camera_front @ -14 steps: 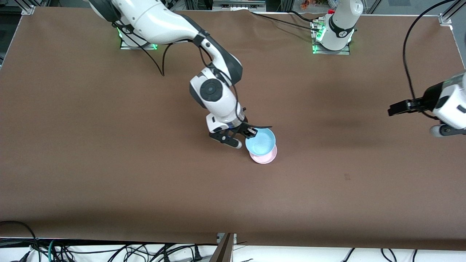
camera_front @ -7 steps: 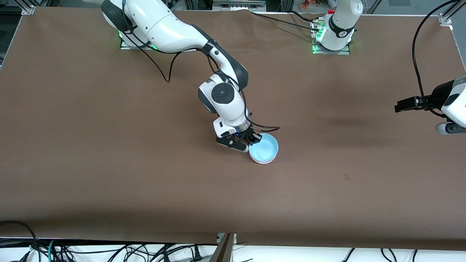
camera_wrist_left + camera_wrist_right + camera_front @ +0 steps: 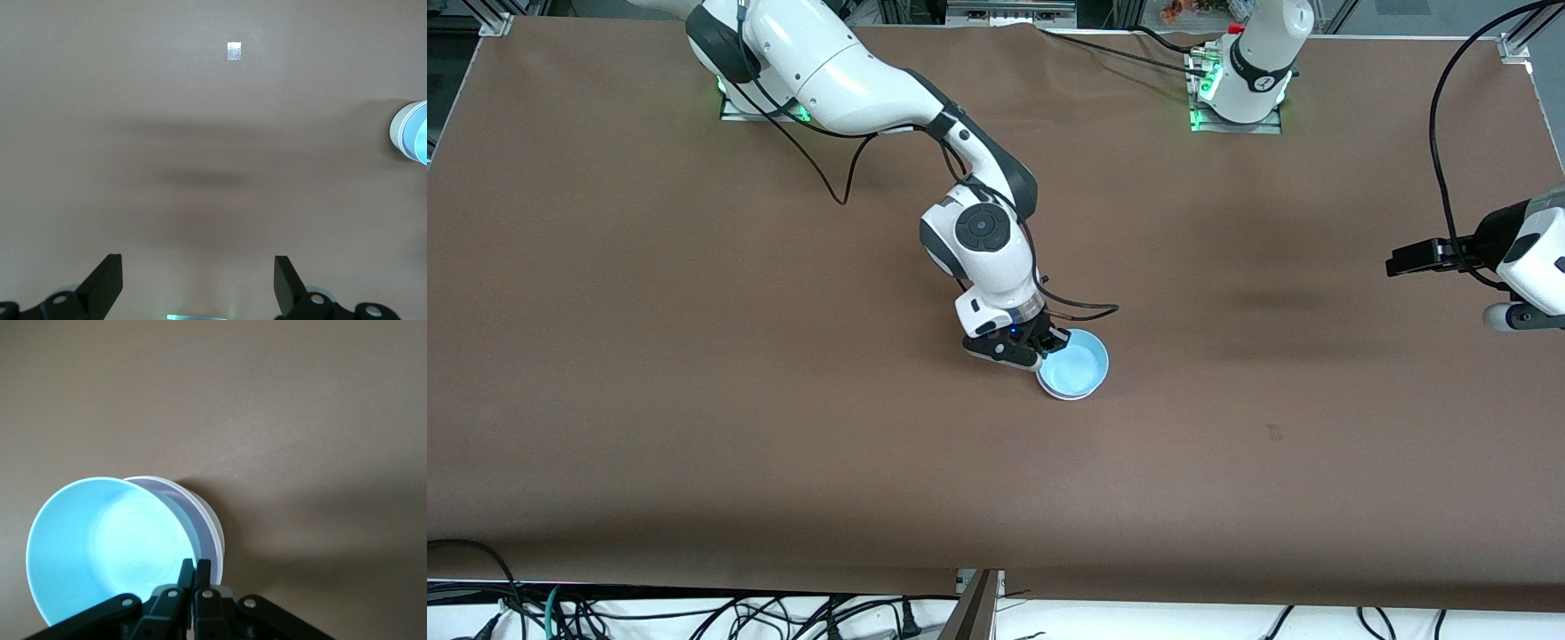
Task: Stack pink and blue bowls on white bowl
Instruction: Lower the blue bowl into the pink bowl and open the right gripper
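The light blue bowl [image 3: 1073, 364] sits on top of the bowl stack near the table's middle. In the right wrist view the blue bowl [image 3: 100, 547] lies in the pale pink bowl [image 3: 202, 520], of which only a strip of rim shows. The white bowl [image 3: 217, 537] is under both. In the front view the pink bowl is hidden and a thin white rim [image 3: 1069, 396] shows. My right gripper [image 3: 1051, 341] [image 3: 197, 568] is shut on the blue bowl's rim. My left gripper [image 3: 1398, 263] [image 3: 198, 283] is open, empty and waits in the air over the left arm's end of the table.
The brown table cover [image 3: 694, 400] is bare round the stack. A small tape mark [image 3: 1274, 433] lies nearer to the front camera than the stack, toward the left arm's end. The left wrist view shows that mark [image 3: 234, 51] and the stack [image 3: 408, 130] at its edge.
My right gripper has come down with the blue bowl and set it into the pink bowl, which no longer shows in the front view. The left arm shifted slightly.
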`<act>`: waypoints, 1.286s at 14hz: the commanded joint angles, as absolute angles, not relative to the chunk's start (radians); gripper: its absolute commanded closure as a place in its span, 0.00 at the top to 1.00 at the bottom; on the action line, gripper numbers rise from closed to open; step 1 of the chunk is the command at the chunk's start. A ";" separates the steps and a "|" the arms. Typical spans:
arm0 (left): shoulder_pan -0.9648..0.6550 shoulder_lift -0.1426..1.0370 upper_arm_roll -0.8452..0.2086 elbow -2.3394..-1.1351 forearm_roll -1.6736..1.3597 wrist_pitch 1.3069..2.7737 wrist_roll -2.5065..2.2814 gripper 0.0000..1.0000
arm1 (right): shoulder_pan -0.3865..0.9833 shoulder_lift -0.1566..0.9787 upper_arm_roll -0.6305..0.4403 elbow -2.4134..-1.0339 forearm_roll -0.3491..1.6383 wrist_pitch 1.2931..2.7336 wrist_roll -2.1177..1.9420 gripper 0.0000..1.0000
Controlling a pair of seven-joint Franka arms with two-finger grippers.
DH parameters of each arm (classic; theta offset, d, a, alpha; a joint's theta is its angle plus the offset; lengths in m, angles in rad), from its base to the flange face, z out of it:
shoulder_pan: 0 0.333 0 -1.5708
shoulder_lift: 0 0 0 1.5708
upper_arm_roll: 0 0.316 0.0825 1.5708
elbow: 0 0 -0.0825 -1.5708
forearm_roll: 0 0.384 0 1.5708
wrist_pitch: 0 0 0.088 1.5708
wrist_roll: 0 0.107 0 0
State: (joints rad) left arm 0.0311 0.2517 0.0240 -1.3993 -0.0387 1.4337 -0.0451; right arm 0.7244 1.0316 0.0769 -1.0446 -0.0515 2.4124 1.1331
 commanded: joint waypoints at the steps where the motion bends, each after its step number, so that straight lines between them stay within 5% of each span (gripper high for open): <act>1: 0.026 0.268 0.026 -1.361 -0.018 1.424 -0.021 1.00 | 0.733 1.055 0.069 -1.000 -0.080 2.398 1.132 0.00; 7: 0.026 0.278 0.031 -1.347 -0.018 1.420 -0.021 1.00 | 0.738 1.055 0.069 -1.003 -0.081 2.398 1.134 0.00; 10: 0.028 0.278 0.031 -1.345 -0.018 1.420 -0.021 1.00 | 0.733 1.048 0.067 -1.002 -0.081 2.367 1.131 0.27; 14: 0.028 0.278 0.029 -1.345 -0.018 1.420 -0.020 1.00 | 0.730 1.040 0.067 -0.999 -0.080 2.315 1.131 0.52; 16: 0.026 0.278 0.029 -1.345 -0.018 1.420 -0.021 1.00 | 0.727 0.994 0.064 -0.997 -0.080 2.275 1.129 1.00; 18: 0.028 0.278 0.028 -1.345 -0.018 1.420 -0.020 1.00 | 0.716 0.944 0.060 -0.999 -0.081 2.232 1.117 1.00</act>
